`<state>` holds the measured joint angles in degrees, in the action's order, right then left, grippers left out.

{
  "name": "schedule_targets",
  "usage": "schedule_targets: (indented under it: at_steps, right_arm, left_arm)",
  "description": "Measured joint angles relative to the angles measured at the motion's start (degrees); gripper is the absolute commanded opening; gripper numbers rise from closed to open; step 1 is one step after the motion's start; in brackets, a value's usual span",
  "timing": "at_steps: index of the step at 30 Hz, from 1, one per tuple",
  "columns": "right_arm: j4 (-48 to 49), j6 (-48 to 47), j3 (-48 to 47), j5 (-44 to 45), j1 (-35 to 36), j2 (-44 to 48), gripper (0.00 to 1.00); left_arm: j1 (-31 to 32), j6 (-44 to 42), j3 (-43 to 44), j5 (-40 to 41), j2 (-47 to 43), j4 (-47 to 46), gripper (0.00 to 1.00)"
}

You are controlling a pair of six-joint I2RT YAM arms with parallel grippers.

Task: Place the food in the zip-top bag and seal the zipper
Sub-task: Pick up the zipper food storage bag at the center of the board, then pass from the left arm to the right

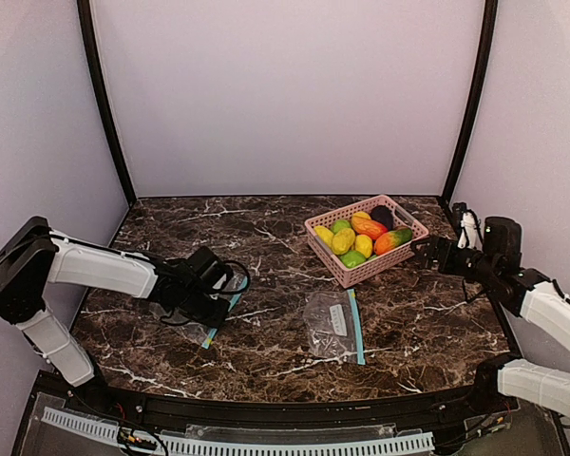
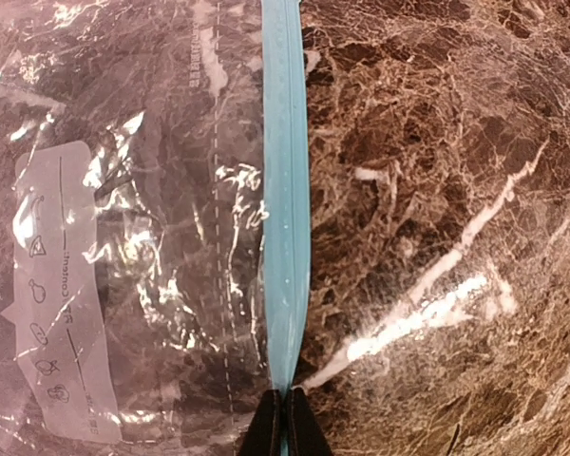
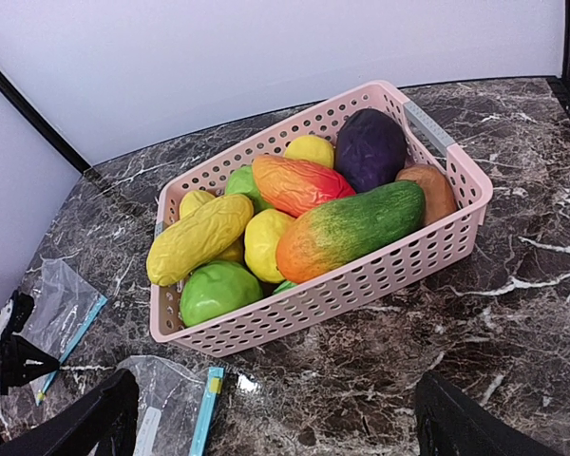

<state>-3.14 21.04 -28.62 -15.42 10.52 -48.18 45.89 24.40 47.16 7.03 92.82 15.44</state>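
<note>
The food (image 1: 363, 236) lies piled in a pink lattice basket (image 1: 334, 261) at the back right. In the right wrist view I see a yellow wrinkled piece (image 3: 198, 237), a green round one (image 3: 218, 290), a long orange-green one (image 3: 351, 228) and a dark purple one (image 3: 370, 147). A clear zip-top bag (image 2: 142, 237) lies flat at the left. My left gripper (image 2: 285, 423) is shut on its blue zipper strip (image 2: 285, 190). My right gripper (image 3: 285, 427) is open and empty, just in front of the basket's right side.
A second clear zip-top bag (image 1: 331, 326) with a blue zipper (image 1: 356, 328) lies flat on the marble table (image 1: 266, 228), in front of the basket. Walls close in the table on three sides.
</note>
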Motion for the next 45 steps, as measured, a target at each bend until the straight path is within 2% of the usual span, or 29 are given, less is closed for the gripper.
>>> schedule_targets:
  at_steps: [8,15,18,23,30,37,45]
  right_arm:
    - [-0.4,0.5,0.0,-0.9,0.0,0.8,0.99]
    - [1.7,4.8,-0.6,-5.8,0.7,3.2,0.98]
    - [4.4,7.5,-0.7,-7.6,2.7,3.6,0.97]
    - [7.6,11.1,-2.4,-8.2,10.1,1.6,0.96]
    - [13.2,13.8,-6.1,-6.7,22.9,-5.9,0.94]
    - [18.6,15.5,-11.1,-4.5,35.0,-19.2,0.87]
    - [22.6,19.0,-15.4,-3.8,38.2,-29.6,0.74]
  left_arm:
    - [0.0,0.8,-0.9,-5.1,-7.5,-0.6,0.01]
    - [-0.4,2.0,-1.0,-10.6,-15.1,-4.8,0.01]
    - [-0.4,2.8,-1.6,-14.6,-16.9,-8.8,0.01]
    - [-0.4,4.9,-2.3,-21.8,-18.2,-16.5,0.01]
    - [-0.4,9.4,-4.5,-28.7,-18.7,-26.8,0.01]
    - [-0.6,13.8,-6.6,-32.6,-18.6,-34.8,0.01]
    - [-0.7,14.4,-7.8,-33.8,-18.6,-36.8,0.01]
